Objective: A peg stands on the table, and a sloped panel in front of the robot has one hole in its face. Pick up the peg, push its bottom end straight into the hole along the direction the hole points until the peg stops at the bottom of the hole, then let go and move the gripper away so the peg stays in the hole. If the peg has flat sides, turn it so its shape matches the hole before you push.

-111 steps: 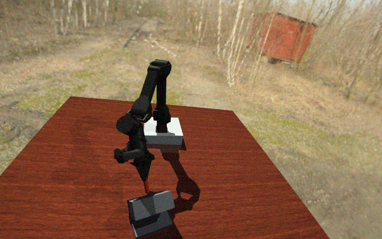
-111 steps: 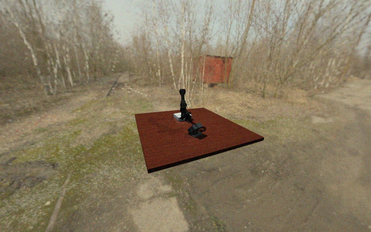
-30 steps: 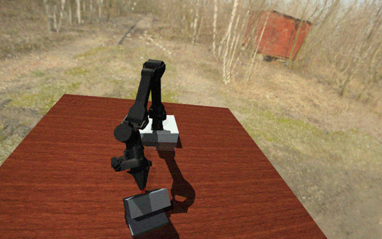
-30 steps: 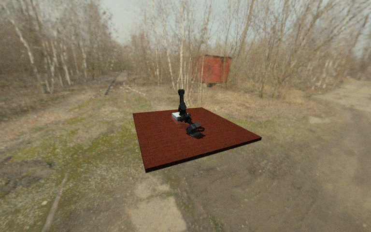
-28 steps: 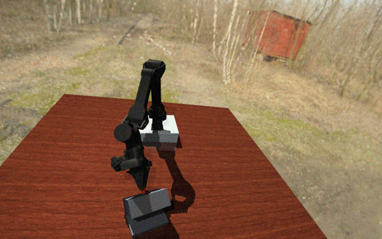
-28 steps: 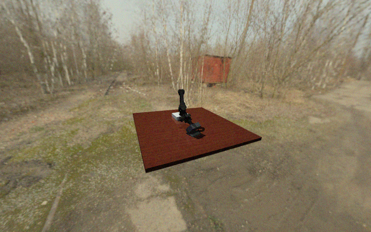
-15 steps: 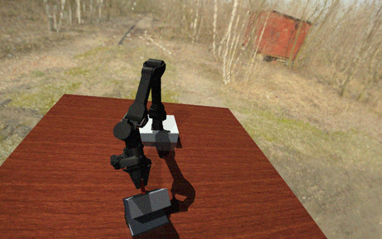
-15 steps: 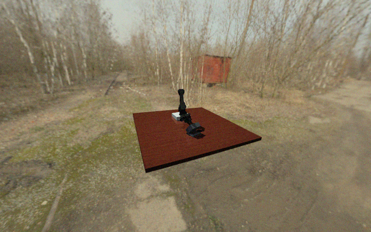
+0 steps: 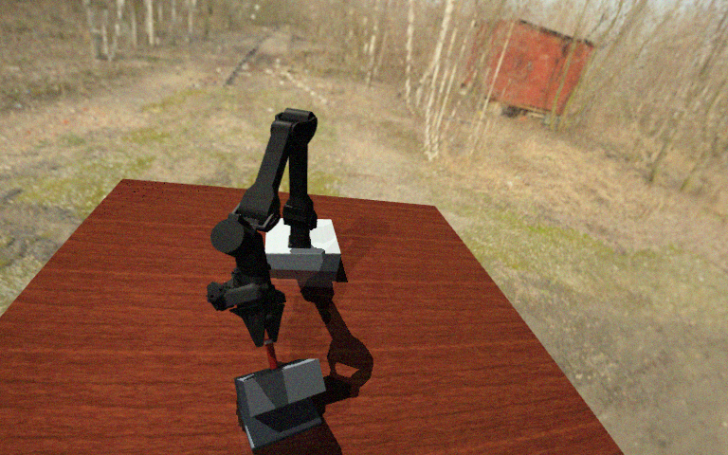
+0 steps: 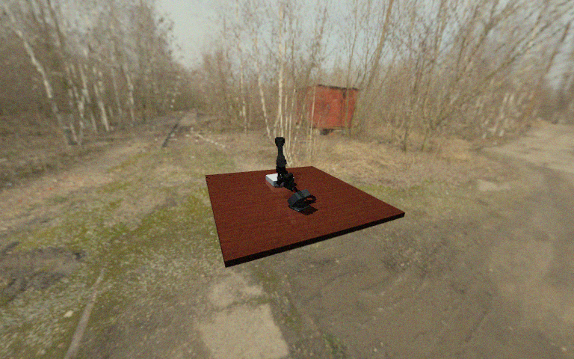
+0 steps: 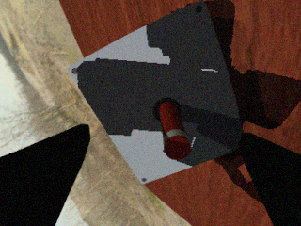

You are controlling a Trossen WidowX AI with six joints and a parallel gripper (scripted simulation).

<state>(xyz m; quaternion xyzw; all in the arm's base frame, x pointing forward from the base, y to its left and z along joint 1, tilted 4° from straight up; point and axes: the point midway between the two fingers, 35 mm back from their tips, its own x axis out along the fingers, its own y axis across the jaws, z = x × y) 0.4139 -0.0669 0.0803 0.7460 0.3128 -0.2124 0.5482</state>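
The red round peg (image 9: 271, 354) (image 11: 173, 128) sticks out of the hole in the sloped grey panel (image 9: 282, 394) (image 11: 126, 94) (image 10: 301, 200), tilted along the hole's direction, with its lower end hidden inside. My gripper (image 9: 266, 335) (image 11: 167, 136) is open. Its two fingers stand wide on either side of the peg's upper end and do not touch it. In the wrist view the peg shows free between the dark fingers. In the exterior view the peg is too small to make out.
The panel block stands on the red-brown wooden table (image 9: 107, 321) (image 10: 253, 220) (image 11: 126, 0) near its middle. The arm's white base (image 9: 303, 249) (image 10: 273, 179) sits behind it. The arm's shadow falls to the right of the panel.
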